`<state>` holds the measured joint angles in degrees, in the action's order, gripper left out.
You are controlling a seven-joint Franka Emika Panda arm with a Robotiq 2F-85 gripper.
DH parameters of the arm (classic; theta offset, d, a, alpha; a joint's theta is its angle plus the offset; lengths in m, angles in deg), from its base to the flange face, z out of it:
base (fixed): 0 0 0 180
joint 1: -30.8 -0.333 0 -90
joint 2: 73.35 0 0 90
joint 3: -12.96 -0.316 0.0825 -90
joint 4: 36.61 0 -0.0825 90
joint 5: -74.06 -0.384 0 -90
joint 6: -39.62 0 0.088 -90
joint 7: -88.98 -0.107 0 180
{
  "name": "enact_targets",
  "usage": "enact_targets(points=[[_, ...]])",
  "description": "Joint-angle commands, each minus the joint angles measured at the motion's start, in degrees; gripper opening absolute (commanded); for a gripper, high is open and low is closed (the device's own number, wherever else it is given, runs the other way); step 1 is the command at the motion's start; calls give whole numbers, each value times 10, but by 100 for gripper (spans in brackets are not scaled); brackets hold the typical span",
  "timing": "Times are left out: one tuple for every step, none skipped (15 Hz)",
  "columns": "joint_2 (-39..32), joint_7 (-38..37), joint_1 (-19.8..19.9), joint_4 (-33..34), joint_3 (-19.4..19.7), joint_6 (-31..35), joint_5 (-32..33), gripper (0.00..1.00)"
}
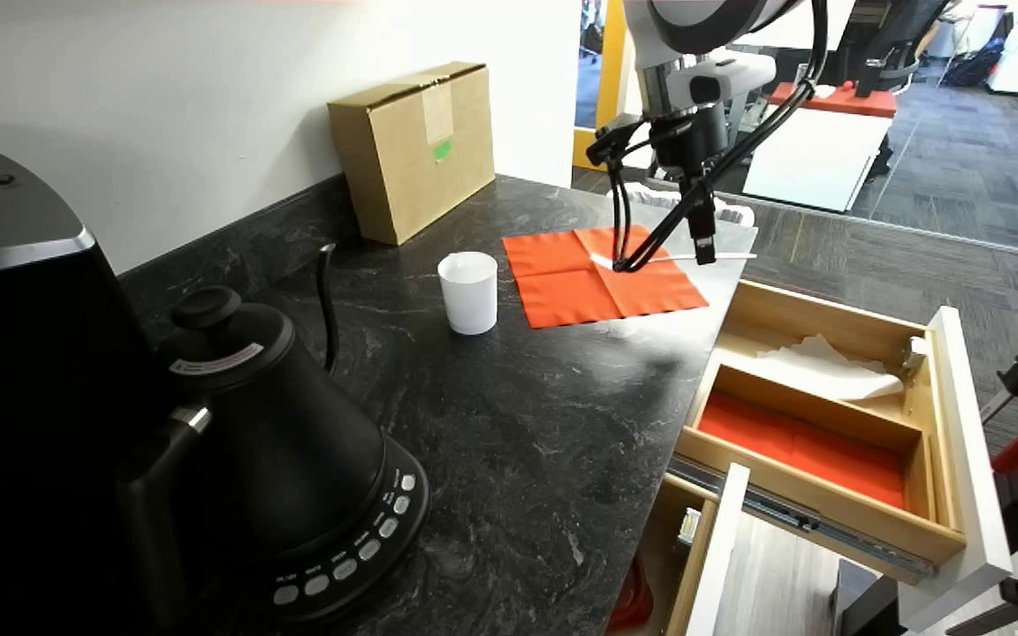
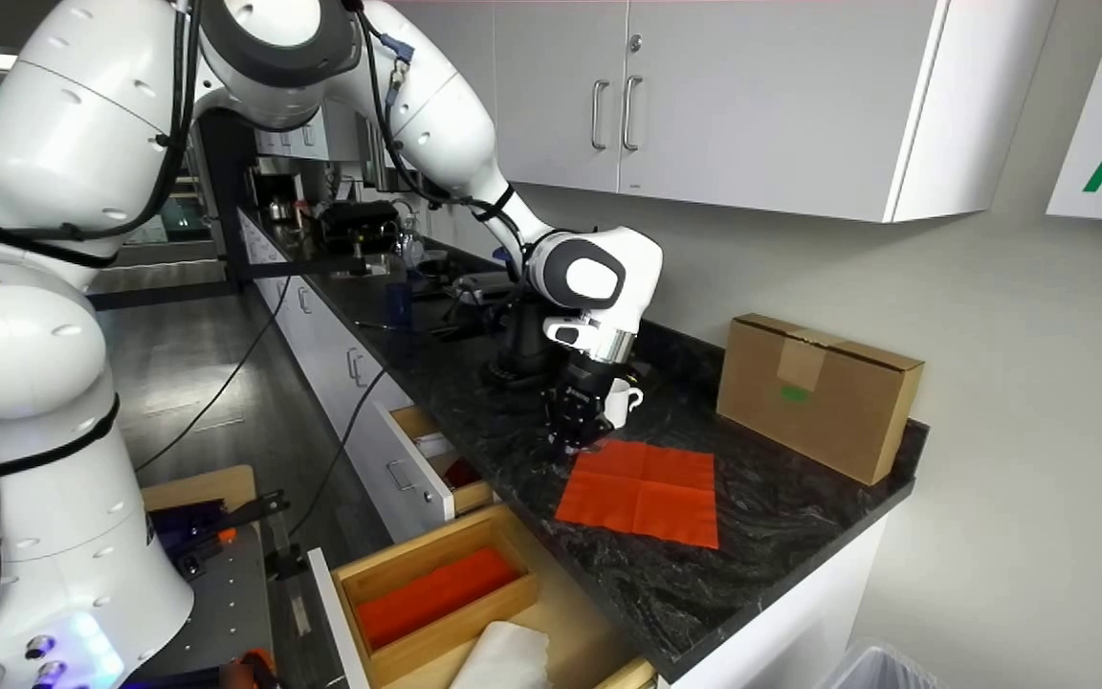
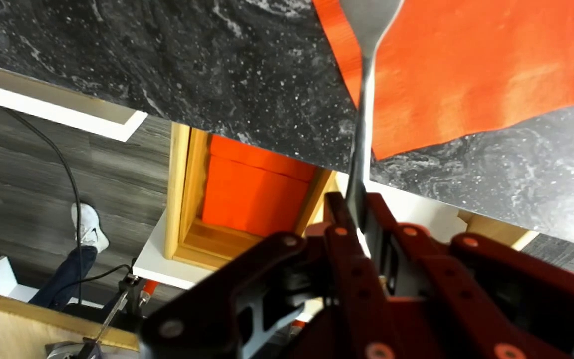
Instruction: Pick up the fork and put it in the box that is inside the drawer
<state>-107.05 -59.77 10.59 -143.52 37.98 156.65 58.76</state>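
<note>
The 2 fingers (image 3: 339,219) are clamped on the handle of the fork (image 3: 366,99), whose head points away from them past the edge of an orange cloth (image 3: 466,75). In an exterior view the fork appears nearly level over the bench (image 1: 509,495), where the cloth lies flat. A white cup (image 1: 469,296) stands near the cloth; a brown carton (image 1: 443,150) and a black kettle (image 1: 284,459) stand farther off. Lower down, the drawer (image 1: 970,442) is open, and in it the red-bottomed box (image 2: 455,630) sits beside a white sheet (image 1: 827,373). A 2nd drawer (image 1: 721,548) also stands open.
</note>
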Motion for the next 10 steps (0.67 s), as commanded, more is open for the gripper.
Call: enact_targets(points=[[47,-8,-49,-91,40,65,-6,3],[55,-8,-69,-124,58,94,-19,3],[56,-7,-91,-149,80,116,-32,3],[60,-7,-115,-179,103,134,-53,3],[66,-7,-135,-206,120,150,-71,3],[71,-7,-152,-229,133,161,-88,3],[75,-8,-169,-249,145,171,-101,3],[82,-8,-183,-267,156,181,-110,3],[86,-8,-203,-280,170,188,-118,3],[91,-8,-218,-291,181,193,-122,3]])
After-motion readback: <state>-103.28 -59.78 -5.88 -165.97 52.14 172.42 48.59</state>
